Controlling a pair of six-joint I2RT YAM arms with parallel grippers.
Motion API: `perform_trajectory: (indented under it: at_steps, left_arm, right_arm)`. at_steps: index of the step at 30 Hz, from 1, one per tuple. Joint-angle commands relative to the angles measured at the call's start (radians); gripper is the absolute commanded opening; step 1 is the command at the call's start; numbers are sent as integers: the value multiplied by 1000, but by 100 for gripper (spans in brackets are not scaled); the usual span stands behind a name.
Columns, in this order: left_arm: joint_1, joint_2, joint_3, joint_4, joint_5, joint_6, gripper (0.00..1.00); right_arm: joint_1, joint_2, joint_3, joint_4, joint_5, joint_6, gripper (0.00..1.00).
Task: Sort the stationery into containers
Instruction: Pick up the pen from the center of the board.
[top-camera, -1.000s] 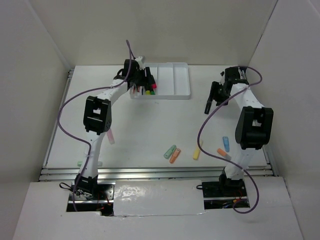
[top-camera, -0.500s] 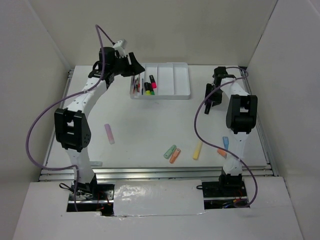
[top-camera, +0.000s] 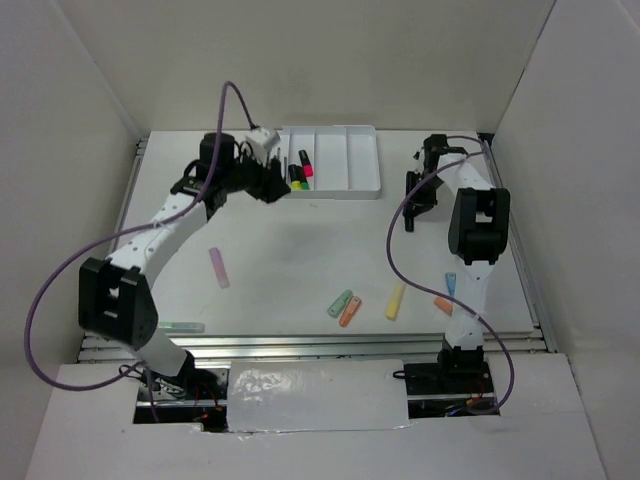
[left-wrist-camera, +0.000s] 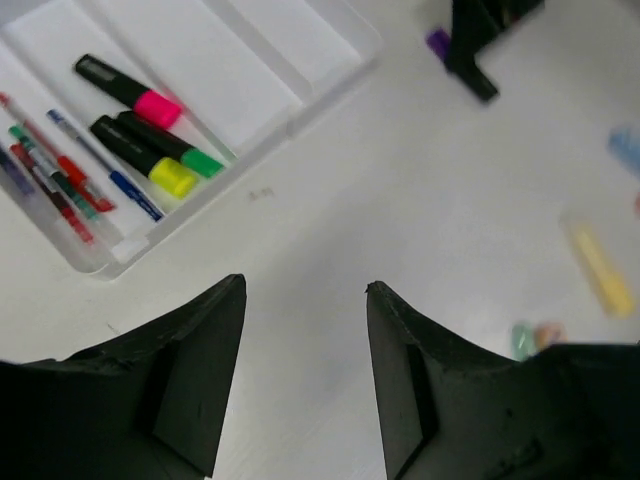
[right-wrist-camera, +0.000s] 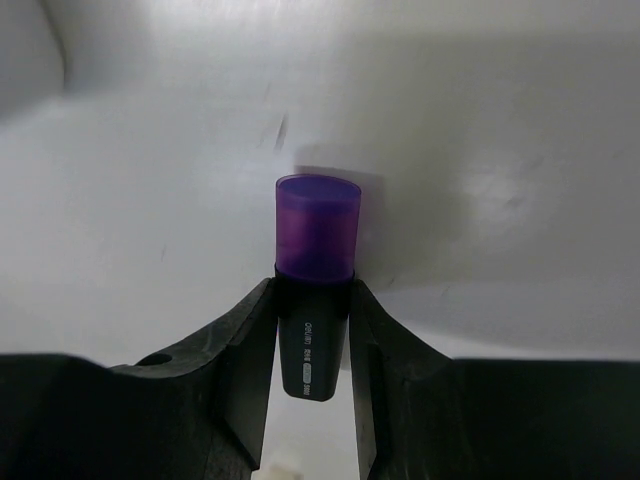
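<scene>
Purple highlighter (right-wrist-camera: 314, 300), black-bodied with a see-through violet cap, is pinched between the fingers of the right claw (right-wrist-camera: 312, 290) near the tabletop's (top-camera: 300, 250) far right corner. The left claw (left-wrist-camera: 305, 300) hangs wide and empty by the white tray's (top-camera: 350, 160) near left corner.

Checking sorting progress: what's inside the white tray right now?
In the tray, thin pens occupy one end compartment; three highlighters, capped pink, green and yellow, lie in the next. The other two look bare. From above, the left arm covers the pen end.
</scene>
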Motion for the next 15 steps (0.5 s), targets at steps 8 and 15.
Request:
perform_trajectory:
  at_steps: [8, 15]
  left_arm:
    - [-298, -212, -231, -92, 77, 855, 59]
    - [-450, -249, -251, -179, 109, 1198, 50]
  right_arm:
    - [95, -333, -311, -182, -755, -142, 0]
    - [185, -388, -426, -191, -874, -167, 0]
